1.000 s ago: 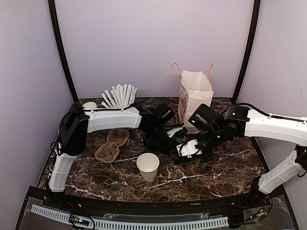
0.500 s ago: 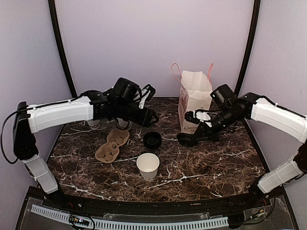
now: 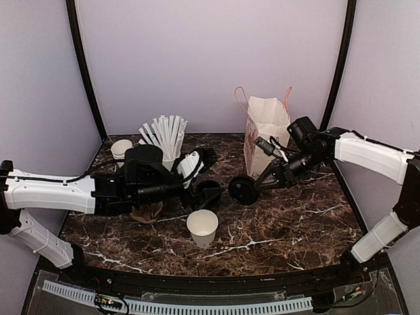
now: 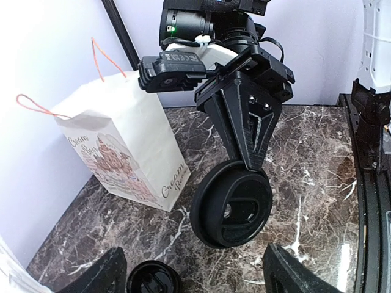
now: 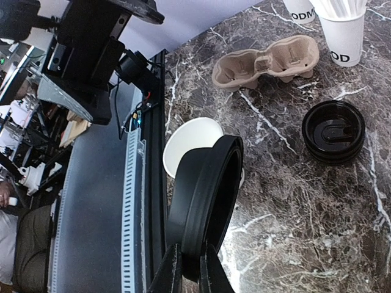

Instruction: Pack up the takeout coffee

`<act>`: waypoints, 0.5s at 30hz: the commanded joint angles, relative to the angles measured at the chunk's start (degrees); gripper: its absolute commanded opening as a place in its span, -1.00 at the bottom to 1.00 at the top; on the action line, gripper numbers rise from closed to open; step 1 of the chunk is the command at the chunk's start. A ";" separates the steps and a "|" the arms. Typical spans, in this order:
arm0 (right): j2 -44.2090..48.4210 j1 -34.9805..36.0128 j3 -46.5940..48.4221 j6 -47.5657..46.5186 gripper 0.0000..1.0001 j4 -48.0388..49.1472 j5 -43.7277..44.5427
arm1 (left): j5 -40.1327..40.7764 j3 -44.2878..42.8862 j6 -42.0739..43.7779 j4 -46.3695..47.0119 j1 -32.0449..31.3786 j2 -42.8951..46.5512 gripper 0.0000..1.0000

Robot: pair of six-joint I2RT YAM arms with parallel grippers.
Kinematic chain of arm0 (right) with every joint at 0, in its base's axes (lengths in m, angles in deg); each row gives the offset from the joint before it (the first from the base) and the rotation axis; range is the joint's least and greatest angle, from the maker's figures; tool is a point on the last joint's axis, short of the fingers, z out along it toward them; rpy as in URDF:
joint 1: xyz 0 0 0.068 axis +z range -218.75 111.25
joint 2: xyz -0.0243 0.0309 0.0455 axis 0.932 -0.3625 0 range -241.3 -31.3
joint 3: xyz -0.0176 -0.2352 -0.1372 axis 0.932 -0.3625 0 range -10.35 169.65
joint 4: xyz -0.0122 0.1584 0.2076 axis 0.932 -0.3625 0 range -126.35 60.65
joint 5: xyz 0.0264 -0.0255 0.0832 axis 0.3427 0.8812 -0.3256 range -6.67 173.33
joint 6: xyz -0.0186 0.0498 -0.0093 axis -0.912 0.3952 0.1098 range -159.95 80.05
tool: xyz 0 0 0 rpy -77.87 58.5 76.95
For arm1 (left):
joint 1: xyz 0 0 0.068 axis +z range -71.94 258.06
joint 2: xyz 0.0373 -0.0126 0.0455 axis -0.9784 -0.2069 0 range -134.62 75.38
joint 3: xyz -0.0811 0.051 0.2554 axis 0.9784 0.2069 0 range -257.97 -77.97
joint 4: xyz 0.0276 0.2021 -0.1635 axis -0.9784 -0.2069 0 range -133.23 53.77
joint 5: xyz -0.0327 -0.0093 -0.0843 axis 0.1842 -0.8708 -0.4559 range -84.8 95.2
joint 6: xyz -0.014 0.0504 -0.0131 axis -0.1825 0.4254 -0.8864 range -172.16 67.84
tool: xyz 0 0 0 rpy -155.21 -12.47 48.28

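Over veined marble top [image 3: 295,223], R pincer [image 5: 186,262] pinches round black lid [image 4: 231,204].

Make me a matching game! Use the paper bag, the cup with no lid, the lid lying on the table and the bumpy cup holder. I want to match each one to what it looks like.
Things:
1. paper bag
2. lidless cup
3. lid on the table
4. cup carrier

Looks:
A. brown, bumpy cardboard
B. black and round
C. white, open at the top
D. tall, with thin loop handles

Pairs: 1-D, 2-C, 3-B, 4-A
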 commanded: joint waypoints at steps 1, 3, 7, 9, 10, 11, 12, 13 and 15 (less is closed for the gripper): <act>-0.24 -0.66 1.38 7.36 -0.97 4.64 -8.18 | -1.59 0.92 9.89 5.49 -1.19 2.19 0.56; -0.46 -0.74 0.99 8.58 -0.97 5.40 -9.22 | -1.77 0.65 12.11 5.29 -2.06 1.51 0.50; -0.78 -0.97 0.45 11.14 -0.96 7.17 -11.19 | -3.10 -1.13 14.49 2.24 -2.91 -0.79 0.44; -0.79 -1.06 0.12 12.67 -0.95 8.47 -11.98 | -3.09 -2.06 14.99 1.28 -3.41 -2.11 0.46; -0.82 -1.14 -0.02 13.11 -0.95 8.89 -12.22 | -2.83 -2.33 15.15 1.18 -3.82 -2.55 0.47; -0.82 -1.15 -0.12 13.53 -0.95 9.34 -12.47 | -1.98 -2.60 15.50 1.39 -4.05 -3.32 0.51; -0.87 -1.28 -0.28 14.05 -0.95 9.82 -12.91 | -1.40 -2.67 15.63 1.85 -4.45 -3.77 0.56; -0.87 -1.38 -0.56 14.63 -0.94 10.50 -13.40 | -0.09 -2.72 15.73 2.88 -4.63 -4.71 0.57; -0.77 -1.47 -1.32 16.40 -0.94 12.32 -14.06 | 1.89 -3.04 15.99 4.03 -5.12 -6.12 0.59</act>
